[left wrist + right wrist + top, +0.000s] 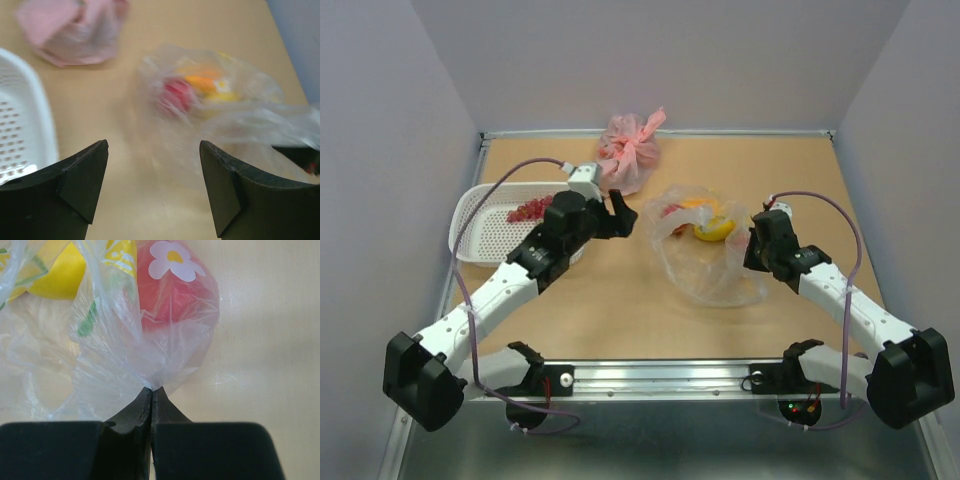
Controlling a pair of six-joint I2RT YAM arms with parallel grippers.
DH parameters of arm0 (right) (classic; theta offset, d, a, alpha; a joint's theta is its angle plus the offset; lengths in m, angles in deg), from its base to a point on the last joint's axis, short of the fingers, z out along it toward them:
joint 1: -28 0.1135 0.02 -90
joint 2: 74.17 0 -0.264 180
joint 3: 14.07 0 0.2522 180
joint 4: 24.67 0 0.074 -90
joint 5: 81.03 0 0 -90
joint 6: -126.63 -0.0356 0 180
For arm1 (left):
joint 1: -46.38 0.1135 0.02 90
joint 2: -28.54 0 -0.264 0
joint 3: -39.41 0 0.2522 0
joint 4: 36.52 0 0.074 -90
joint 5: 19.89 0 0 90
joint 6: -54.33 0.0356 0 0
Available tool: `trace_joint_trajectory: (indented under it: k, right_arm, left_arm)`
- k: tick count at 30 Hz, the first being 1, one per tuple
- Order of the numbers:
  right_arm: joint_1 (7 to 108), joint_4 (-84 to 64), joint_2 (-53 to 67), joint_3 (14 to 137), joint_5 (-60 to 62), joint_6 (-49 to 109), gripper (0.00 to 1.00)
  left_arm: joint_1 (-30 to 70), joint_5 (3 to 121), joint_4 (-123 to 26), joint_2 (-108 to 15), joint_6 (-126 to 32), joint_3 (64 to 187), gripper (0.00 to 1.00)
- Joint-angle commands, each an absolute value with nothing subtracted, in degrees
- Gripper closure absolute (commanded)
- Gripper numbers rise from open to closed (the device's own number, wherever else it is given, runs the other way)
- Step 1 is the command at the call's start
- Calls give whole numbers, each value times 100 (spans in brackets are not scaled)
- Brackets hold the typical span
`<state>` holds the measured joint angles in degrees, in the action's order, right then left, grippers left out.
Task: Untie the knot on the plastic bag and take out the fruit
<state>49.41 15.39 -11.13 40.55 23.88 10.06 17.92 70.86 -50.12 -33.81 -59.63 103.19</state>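
Observation:
The clear plastic bag [705, 262] lies crumpled right of the table's middle, and its knot is out of view. Inside it are a yellow fruit [713, 228], a red one [670, 211] and an orange one [692, 203]. My right gripper [756, 246] is shut on a pinch of the bag's film [151, 385]; just beyond it sit a red patch with a white flower [172, 285], printed on the film, and the yellow fruit [52, 277]. My left gripper [618, 214] hangs open and empty left of the bag [220, 107], over bare table. A red grape bunch [528, 210] lies in the white basket [480, 238].
A tied pink bag [630, 150] sits at the back, behind my left gripper, and also shows in the left wrist view [75, 30]. The white basket [20, 125] stands by the left wall. Walls close the table at the back and on both sides.

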Motion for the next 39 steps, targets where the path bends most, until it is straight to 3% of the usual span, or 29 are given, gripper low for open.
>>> trace_joint_trajectory:
  k: [1, 12, 16, 20, 23, 27, 32, 39]
  right_arm:
    - [4918, 1756, -1107, 4548, 2619, 1307, 100]
    - [4919, 2257, -1001, 4978, 2383, 1562, 100]
    - [4927, 2319, -1019, 5040, 2207, 1562, 100]
    - [4927, 2337, -1045, 5040, 1970, 1396, 100]
    - [4927, 2337, -1063, 4935, 1697, 1220, 100]
    - [4927, 2380, -1212, 4707, 1565, 860, 100]
    - [4927, 2451, -1441, 4495, 1565, 640, 100]
    - [4927, 2477, -1494, 4460, 1600, 587, 100]
  left_arm:
    - [294, 7151, -4528, -3491, -5309, 10125, 16]
    - [-1240, 6818, -4018, -5563, -3683, 11345, 25]
    - [-1338, 6853, -3983, -6328, -3191, 11863, 25]
    - [-1260, 7686, -3956, -7190, -2855, 12540, 25]
    - [-796, 8258, -4009, -7866, -3440, 13226, 25]
    - [-47, 8162, -4071, -8282, -4629, 13755, 25]
    - [121, 8488, -3552, -8098, -5034, 13501, 24]
    - [51, 7513, -3394, -7659, -6096, 12895, 21]
